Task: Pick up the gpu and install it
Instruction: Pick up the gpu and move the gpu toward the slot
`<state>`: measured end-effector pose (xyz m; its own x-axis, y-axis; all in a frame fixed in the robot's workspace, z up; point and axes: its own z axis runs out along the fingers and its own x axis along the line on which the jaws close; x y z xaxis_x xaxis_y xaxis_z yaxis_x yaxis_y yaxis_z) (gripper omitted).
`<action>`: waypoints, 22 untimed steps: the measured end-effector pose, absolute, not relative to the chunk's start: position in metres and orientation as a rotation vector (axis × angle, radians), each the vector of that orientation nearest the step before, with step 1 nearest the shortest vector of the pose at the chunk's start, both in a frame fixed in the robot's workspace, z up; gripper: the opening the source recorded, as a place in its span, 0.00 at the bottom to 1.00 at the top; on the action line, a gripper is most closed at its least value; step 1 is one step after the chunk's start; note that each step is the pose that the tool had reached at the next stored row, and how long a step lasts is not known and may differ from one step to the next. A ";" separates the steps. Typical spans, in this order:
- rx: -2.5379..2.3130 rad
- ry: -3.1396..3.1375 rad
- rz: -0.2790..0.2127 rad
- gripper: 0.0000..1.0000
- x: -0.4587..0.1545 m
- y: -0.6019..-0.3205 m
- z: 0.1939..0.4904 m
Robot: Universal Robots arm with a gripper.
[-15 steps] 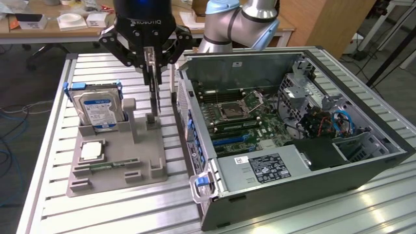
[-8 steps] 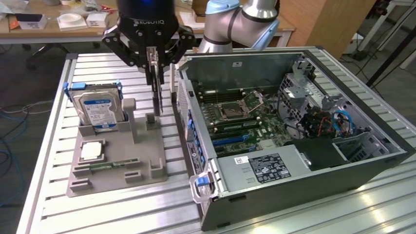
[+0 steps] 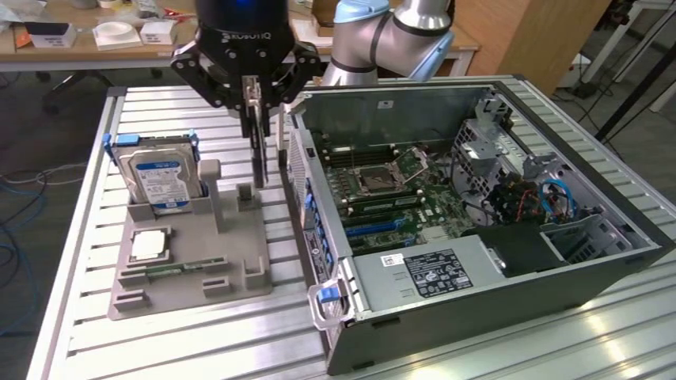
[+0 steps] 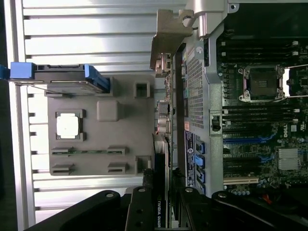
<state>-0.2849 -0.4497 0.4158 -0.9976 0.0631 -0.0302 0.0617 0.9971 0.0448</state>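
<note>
Above tray (image 3: 227,249), gpu (image 3: 258,150) edge-on — long axis vertical

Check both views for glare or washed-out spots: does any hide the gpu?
Exterior view: glare streaks the table slats, clear of the held gpu. Wrist view: the processor on the grey tray is washed out; none on the gpu.

My claw (image 3: 255,107) is glossy black plastic, the gpu (image 3: 256,146) a matt black slab. The table (image 3: 79,261) is ribbed bare metal with a dull sheen, the holder (image 3: 211,241) matt grey plastic, the computer case (image 3: 507,297) smooth dark metal.
</note>
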 end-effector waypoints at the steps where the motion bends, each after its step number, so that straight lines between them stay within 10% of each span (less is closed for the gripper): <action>1: 0.097 3.108 0.068 0.26 -0.284 -0.450 0.416; 22: 0.097 3.108 0.068 0.26 -0.275 -0.450 0.416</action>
<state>-0.2752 -0.4497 0.4158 -0.9976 0.0631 -0.0302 0.0617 0.9971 0.0448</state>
